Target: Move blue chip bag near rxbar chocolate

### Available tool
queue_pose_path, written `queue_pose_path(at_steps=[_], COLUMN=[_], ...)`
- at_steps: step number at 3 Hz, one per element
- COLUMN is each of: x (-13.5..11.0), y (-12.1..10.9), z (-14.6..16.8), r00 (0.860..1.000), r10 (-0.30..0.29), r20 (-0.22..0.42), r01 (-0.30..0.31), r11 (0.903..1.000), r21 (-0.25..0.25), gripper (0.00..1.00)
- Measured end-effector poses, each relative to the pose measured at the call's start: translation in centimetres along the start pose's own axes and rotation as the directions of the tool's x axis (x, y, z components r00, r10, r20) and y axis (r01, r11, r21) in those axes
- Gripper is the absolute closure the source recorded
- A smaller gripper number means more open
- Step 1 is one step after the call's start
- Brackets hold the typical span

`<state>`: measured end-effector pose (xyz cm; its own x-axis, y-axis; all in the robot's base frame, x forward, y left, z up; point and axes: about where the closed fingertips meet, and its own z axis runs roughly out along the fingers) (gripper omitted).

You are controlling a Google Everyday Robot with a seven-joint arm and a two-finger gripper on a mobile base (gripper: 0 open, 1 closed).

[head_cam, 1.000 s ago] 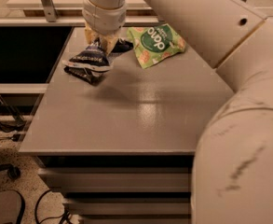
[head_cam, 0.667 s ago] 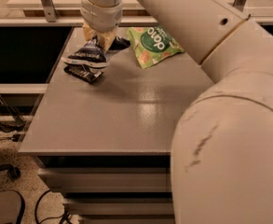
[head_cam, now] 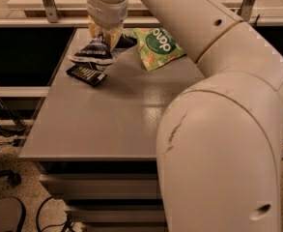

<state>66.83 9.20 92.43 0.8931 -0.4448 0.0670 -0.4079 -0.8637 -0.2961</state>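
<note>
Grey table (head_cam: pixel 112 124), far-left corner: the gripper (head_cam: pixel 104 38) points down, its fingers letting go of the top of the blue bag (head_cam: pixel 93 54). The bag is just behind the rxbar (head_cam: pixel 87 75); contact cannot be determined. A green bag (head_cam: pixel 158 47) lies to the right.

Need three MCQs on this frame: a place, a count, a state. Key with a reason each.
1. The rxbar chocolate lies: A) by the left edge of the table B) by its right edge C) on the floor
2. Snack bags: A) one B) two C) four
3. The blue chip bag is: A) being released by the gripper B) flat mid-table C) on the floor
A: bar sits at the left rim. B: blue chip bag plus light-green snack bag. A: gripper, far left over the table, is letting go of its top.
</note>
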Motion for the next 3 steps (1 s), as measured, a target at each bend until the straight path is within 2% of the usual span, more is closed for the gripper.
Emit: queue_pose_path(at_steps=[1, 2, 3], x=[0.60, 0.87, 0.98], y=[-0.34, -0.54, -0.71], z=[0.12, 0.23, 0.25], r00=[1.000, 1.000, 1.000], r10=[0.003, 0.002, -0.001], r20=[0.000, 0.003, 0.010], r01=[-0.003, -0.002, 0.001], r11=[1.0000, 1.0000, 0.9999], r21=[0.005, 0.009, 0.014], gripper=[0.13, 0.00, 0.00])
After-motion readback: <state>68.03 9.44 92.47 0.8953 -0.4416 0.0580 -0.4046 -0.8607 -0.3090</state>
